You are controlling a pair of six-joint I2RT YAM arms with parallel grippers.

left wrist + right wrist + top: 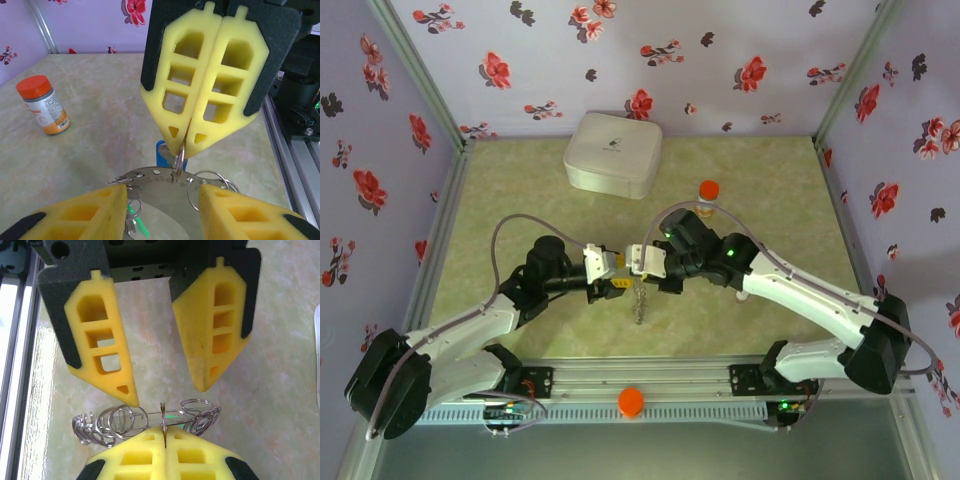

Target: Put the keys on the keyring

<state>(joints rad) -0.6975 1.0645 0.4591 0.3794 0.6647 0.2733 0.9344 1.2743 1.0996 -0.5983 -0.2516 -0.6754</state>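
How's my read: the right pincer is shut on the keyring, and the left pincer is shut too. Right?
Not quite: the left pincer is open, fingers apart in the right wrist view. The right pincer is shut on the keyring.

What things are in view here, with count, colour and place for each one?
table: one, pale green, under everything.
box: one, white, far side, left of centre.
bottle: one, orange cap, right of the box.
disc: one, orange, on the near rail.
keyring: one, silver rings, over the table's middle.
blue key: one, blue head, by the keyring.
green key: one, green, partly hidden, by the keyring.
left gripper: one, yellow fingers, open, beside the keyring.
right gripper: one, yellow fingers, shut on the keyring.
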